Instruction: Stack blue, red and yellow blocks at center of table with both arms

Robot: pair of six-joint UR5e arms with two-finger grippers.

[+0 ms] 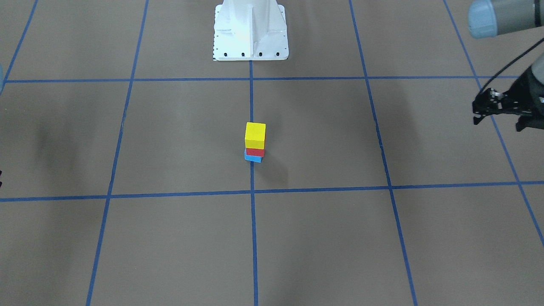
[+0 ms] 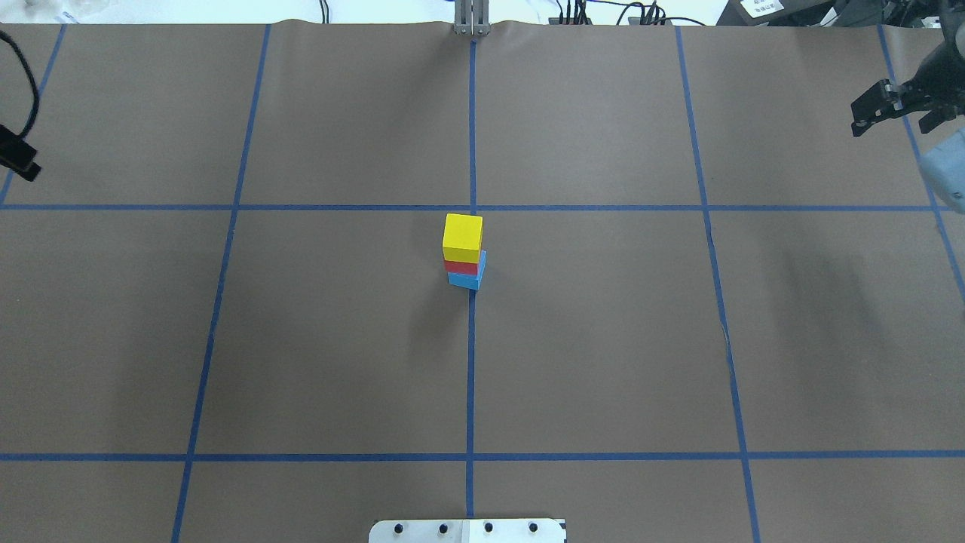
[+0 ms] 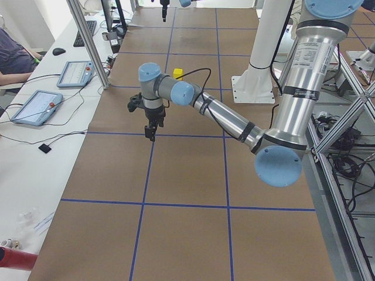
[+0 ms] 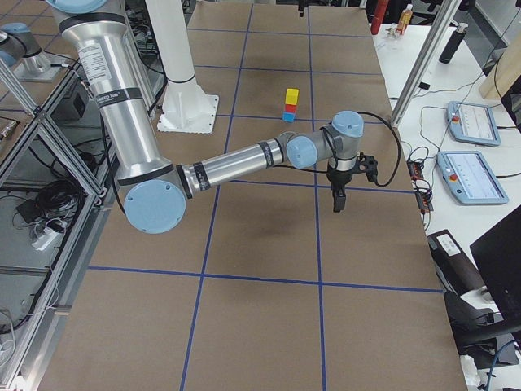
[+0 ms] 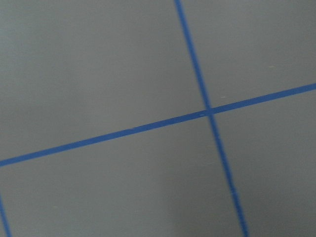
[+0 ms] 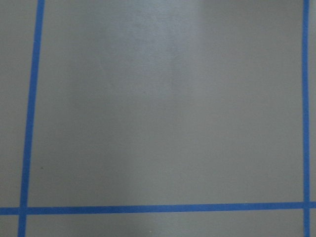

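A stack stands at the table's center: yellow block (image 1: pixel 255 135) on top, red block (image 1: pixel 255 152) in the middle, blue block (image 1: pixel 253 158) at the bottom, turned slightly. It also shows in the overhead view, yellow block (image 2: pixel 462 235) uppermost. My left gripper (image 1: pixel 497 124) hovers open and empty far out at the table's side, well away from the stack. My right gripper (image 2: pixel 892 127) is open and empty out toward the opposite side. Both wrist views show only brown paper and blue tape lines.
The white robot base (image 1: pixel 250 29) stands at the table's robot-side edge. Blue tape lines (image 2: pixel 471 339) grid the brown table cover. Teach pendants (image 3: pixel 35 105) lie on a side bench, where a person (image 3: pixel 12 58) sits.
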